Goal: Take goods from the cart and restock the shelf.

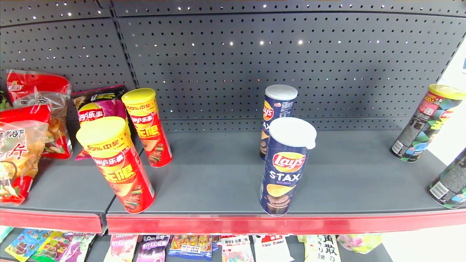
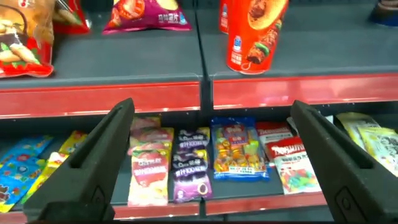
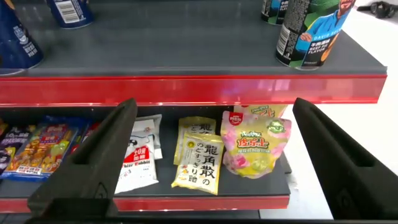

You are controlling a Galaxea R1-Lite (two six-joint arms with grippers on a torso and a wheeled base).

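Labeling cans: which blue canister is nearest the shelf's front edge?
The white-lidded blue canister, standing at the red lip; the grey-lidded one stands behind it.

On the grey shelf (image 1: 218, 182) stand two red cans (image 1: 116, 165), two blue cans (image 1: 285, 167) and two dark cans (image 1: 424, 123), all upright. Snack bags (image 1: 22, 145) lean at its left end.

Even bright light, blown-out glare rt edge, soft shadows, fisheye bend
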